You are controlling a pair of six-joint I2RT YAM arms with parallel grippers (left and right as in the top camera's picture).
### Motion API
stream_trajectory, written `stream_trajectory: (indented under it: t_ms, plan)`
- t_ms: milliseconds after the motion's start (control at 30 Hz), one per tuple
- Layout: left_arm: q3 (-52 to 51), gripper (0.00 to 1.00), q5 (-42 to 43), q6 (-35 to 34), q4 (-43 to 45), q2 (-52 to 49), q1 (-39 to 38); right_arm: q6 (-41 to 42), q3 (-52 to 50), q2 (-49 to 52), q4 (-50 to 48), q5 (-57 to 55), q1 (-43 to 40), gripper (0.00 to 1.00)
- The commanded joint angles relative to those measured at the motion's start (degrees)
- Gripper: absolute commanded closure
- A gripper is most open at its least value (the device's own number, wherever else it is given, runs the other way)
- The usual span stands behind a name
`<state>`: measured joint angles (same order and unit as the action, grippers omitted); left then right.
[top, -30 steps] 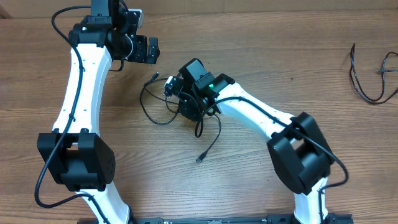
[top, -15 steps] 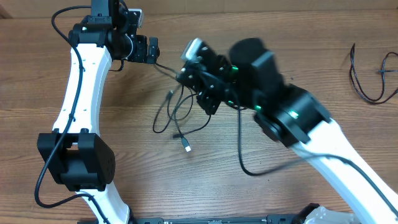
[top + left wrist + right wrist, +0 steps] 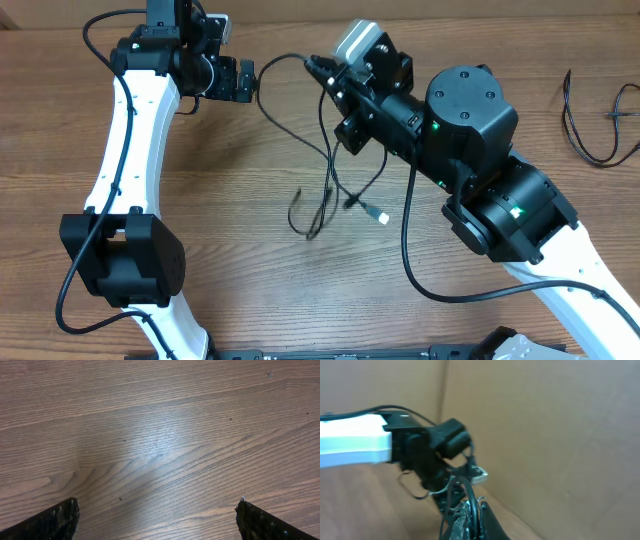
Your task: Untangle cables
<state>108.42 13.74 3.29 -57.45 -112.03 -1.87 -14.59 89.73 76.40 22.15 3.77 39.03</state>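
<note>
- While the right gripper [image 3: 318,67] pinches the cables [image 3: 328,185] aloft, their loops dangle over the table [image 3: 250,290].
- The left gripper [image 3: 247,80] hangs spread wide, holding nothing.

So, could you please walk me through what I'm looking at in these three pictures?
These are two white-and-black robot arms at a wooden table. One picture is taken from above; the other two come from small cameras on each arm's wrist. The left gripper is wide open and empty: its camera sees only bare wood between its two fingertips. The right gripper is raised and shut on thin black cables, which hang from it in loops, with a silvery plug low down. Its own camera looks across at the left arm. Another black cable lies apart near the table's right edge.
</note>
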Motion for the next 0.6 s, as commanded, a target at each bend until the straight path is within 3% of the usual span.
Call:
stream_trajectory:
  t_ms: [0, 167, 333, 467, 567]
  plan:
    - [0.8, 0.0, 0.7, -0.5, 0.1, 0.2, 0.0, 5.7, 0.3, 0.8, 0.0, -13.1, -0.2, 0.96]
    - [0.8, 0.0, 0.7, -0.5, 0.1, 0.2, 0.0, 21.6, 0.3, 3.8, 6.2, -32.1, -0.2, 0.96]
    - [0.8, 0.0, 0.7, -0.5, 0.1, 0.2, 0.0, 41.6, 0.3, 5.9, 16.7, -29.4, -0.2, 0.96]
    - [0.8, 0.0, 0.7, -0.5, 0.1, 0.2, 0.0, 42.8, 0.3, 5.9, 15.8, -16.2, -0.2, 0.96]
    - [0.8, 0.0, 0.7, -0.5, 0.1, 0.2, 0.0, 36.7, 0.3, 5.0, 10.8, -7.2, -0.2, 0.96]
